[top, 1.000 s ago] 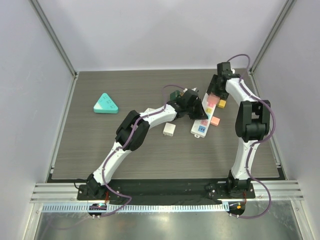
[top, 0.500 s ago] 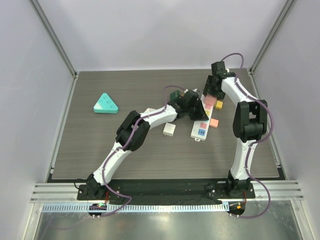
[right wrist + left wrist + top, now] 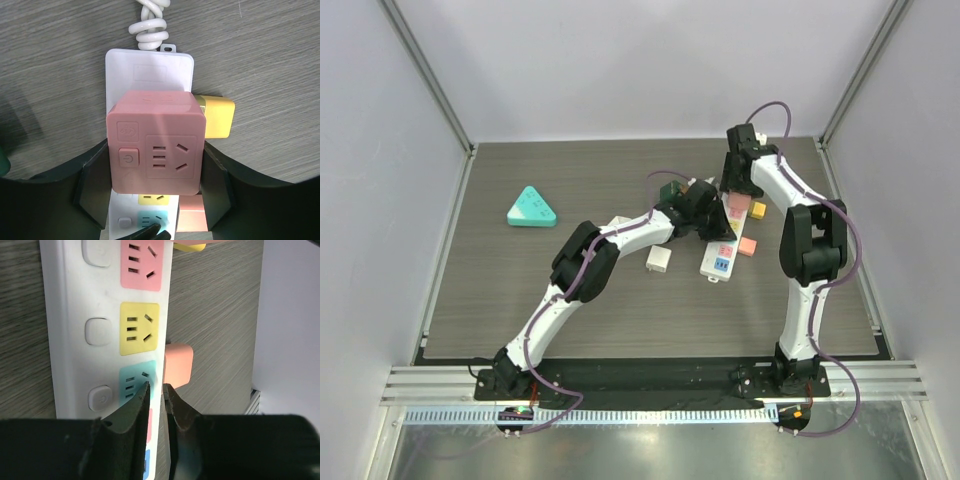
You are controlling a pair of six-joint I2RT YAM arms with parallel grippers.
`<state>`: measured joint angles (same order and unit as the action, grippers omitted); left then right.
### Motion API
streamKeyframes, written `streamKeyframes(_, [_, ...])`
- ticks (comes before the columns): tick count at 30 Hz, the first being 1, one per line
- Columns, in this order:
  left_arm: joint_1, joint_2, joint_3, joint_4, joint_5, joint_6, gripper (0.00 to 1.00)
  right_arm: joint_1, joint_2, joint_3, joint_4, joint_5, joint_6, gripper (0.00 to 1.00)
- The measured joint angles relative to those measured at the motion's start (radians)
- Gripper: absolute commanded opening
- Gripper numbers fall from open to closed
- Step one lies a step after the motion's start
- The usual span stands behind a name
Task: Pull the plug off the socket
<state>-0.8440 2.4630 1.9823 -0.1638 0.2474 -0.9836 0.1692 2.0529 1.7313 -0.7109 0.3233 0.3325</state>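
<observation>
Fingers (image 3: 92, 192) of the right gripper (image 3: 156, 172) pinch the pink cube plug (image 3: 156, 145) from both sides. The plug sits over the cord end of the white power strip (image 3: 150, 67), which lies on the desk (image 3: 520, 290). Whether its pins are seated in the strip cannot be told. The strip's coiled white cord (image 3: 149, 22) leaves that same end.

Further along the strip, the left gripper (image 3: 156, 390) points down at its face. Its fingers (image 3: 132, 415) are pressed almost together with only a sliver between them, holding nothing, and the tips lie at the teal socket (image 3: 135, 380).

A yellow block (image 3: 217, 117) and a salmon block (image 3: 177, 364) lie just beside one long edge of the strip. A white cube (image 3: 659, 259) lies near the other edge, and a teal triangle (image 3: 532, 208) lies well apart beyond it.
</observation>
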Motion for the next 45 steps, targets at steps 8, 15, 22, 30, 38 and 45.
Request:
streamKeyframes(8, [-0.001, -0.023, -0.012, -0.032, -0.008, 0.027, 0.22, -0.018, -0.023, 0.000, -0.002, -0.074, -0.003, 0.01])
streamKeyframes(15, [0.000, -0.047, -0.044, -0.028, -0.013, 0.053, 0.22, -0.090, -0.101, 0.002, 0.007, -0.225, 0.034, 0.01])
streamKeyframes(22, [0.002, -0.144, -0.180, -0.013, -0.027, 0.083, 0.31, -0.091, -0.114, -0.004, 0.040, -0.302, 0.040, 0.01])
streamKeyframes(30, [0.038, -0.469, -0.553, 0.005, -0.060, 0.136, 0.43, -0.052, -0.158, -0.076, 0.173, -0.434, 0.082, 0.01])
streamKeyframes(38, [0.147, -0.832, -0.716, 0.009, -0.087, 0.187, 0.50, 0.120, -0.101, 0.045, 0.240, -0.494, 0.110, 0.01])
streamKeyframes(45, [0.266, -1.143, -0.903, -0.010, -0.110, 0.206, 0.56, 0.240, 0.073, 0.154, 0.341, -0.569, 0.172, 0.01])
